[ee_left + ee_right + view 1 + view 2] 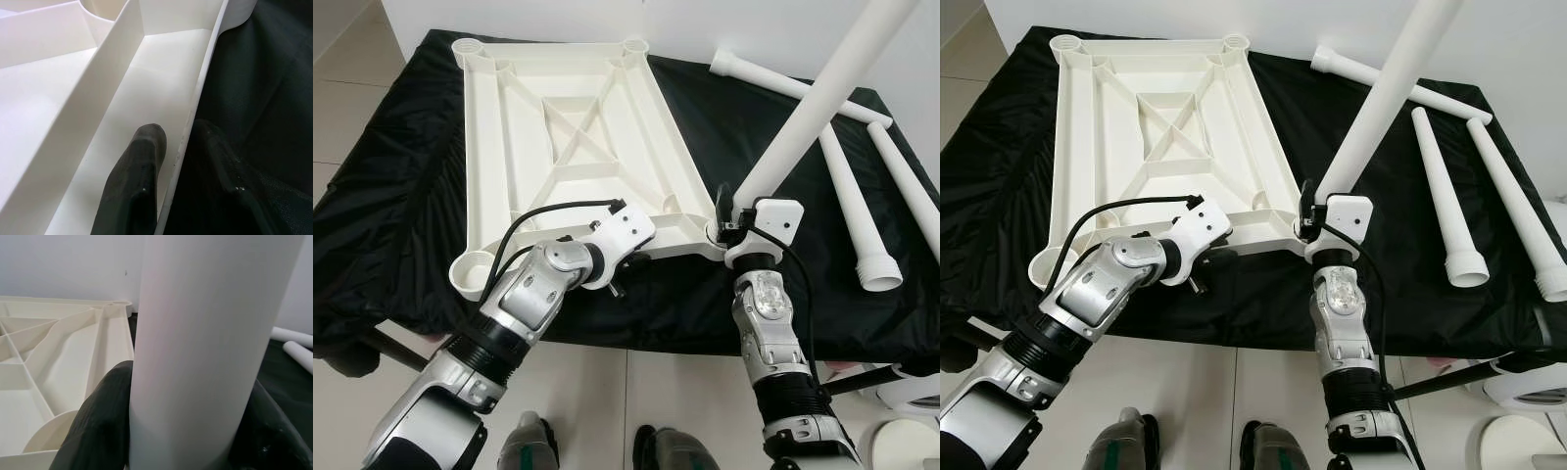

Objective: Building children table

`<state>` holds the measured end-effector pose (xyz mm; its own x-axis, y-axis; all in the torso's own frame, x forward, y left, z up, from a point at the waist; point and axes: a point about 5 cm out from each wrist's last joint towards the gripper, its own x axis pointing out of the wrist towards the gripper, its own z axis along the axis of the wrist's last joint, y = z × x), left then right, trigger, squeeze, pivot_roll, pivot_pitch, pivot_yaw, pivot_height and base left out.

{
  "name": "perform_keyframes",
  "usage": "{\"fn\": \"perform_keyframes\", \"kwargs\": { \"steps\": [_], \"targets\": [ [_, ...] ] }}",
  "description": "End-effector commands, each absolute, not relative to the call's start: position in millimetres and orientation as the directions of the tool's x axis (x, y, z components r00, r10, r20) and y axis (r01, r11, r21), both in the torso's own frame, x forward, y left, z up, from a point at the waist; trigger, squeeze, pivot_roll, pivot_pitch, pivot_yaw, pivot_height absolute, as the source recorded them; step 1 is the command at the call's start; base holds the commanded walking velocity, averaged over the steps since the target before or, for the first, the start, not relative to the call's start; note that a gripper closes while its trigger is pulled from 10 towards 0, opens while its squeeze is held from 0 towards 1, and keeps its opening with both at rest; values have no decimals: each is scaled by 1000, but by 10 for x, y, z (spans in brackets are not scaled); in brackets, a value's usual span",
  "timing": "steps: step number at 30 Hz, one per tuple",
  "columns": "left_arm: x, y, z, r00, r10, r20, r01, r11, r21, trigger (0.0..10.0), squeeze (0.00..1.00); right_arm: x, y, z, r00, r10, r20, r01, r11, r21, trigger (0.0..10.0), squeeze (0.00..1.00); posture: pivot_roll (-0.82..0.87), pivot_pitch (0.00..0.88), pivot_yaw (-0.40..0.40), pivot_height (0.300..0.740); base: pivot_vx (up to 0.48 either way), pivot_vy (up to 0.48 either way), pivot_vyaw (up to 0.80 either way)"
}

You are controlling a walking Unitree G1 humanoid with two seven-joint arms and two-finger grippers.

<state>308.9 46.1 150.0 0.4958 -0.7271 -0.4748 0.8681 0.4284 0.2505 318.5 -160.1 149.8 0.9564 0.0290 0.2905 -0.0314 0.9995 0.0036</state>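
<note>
A white plastic tabletop (578, 127) lies upside down on the black-covered table (401, 176), ribs facing up. My left gripper (178, 171) is shut on its near rim: one black finger (137, 176) sits inside the rim wall, the other outside over the cloth. My right gripper (729, 215) is shut on a white table leg (822, 93) just above its base. The leg stands tilted up to the right in the tabletop's near right corner. In the right wrist view the leg (205, 347) sits between both fingers (98, 431).
Three loose white legs (852, 196) lie on the cloth to the right. An open corner socket (475, 274) shows at the near left, two more at the far corners. A white wall is behind. My feet stand on tiled floor at the table's front edge.
</note>
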Motion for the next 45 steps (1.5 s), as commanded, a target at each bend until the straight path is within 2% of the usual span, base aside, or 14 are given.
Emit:
{"fn": "perform_keyframes", "kwargs": {
  "steps": [1, 2, 7, 15, 21, 26, 35, 45],
  "targets": [
    [3095, 465, 1545, 495, -727, -476, 869, 409, 278, 10000, 0, 3153, -1727, 1203, 991, 13, 132, -14, 1000, 8, 10000, 0, 18, 121, -51, 740, 0, 0, 0],
    [3095, 465, 1547, 496, -727, -474, 868, 411, 279, 10000, 0, 3159, -1728, 1222, 989, 62, 134, -60, 998, -19, 10000, 0, 18, 119, -52, 740, 0, 0, 0],
    [3090, 463, 1543, 497, -728, -473, 868, 412, 277, 10000, 0, 3147, -1768, 1208, 985, 135, 111, -129, 990, -61, 10000, 0, 17, 118, -54, 740, 0, 0, 0],
    [3080, 460, 1540, 495, -729, -473, 869, 410, 277, 10000, 0, 3125, -1852, 1167, 981, 179, 74, -172, 981, -85, 10000, 0, 15, 118, -51, 740, 0, 0, 0],
    [3078, 455, 1542, 494, -730, -472, 869, 409, 277, 10000, 0, 3090, -1963, 1108, 983, 171, 61, -165, 982, -94, 10000, 0, 13, 117, -56, 740, 0, 0, 0],
    [3074, 446, 1543, 492, -733, -469, 870, 410, 273, 10000, 0, 3008, -1989, 1022, 981, 175, 83, -175, 985, -8, 10000, 0, 12, 116, -55, 740, 0, 0, 0],
    [3079, 446, 1547, 492, -733, -470, 871, 408, 274, 10000, 0, 2948, -2063, 944, 988, 123, 95, -125, 992, 20, 10000, 0, 12, 118, -50, 740, 0, 0, 0],
    [3087, 457, 1553, 494, -732, -470, 870, 411, 273, 10000, 0, 2959, -2083, 929, 986, 143, 83, -141, 990, -30, 10000, 0, 11, 125, -52, 740, 0, 0, 0]
  ]
}}
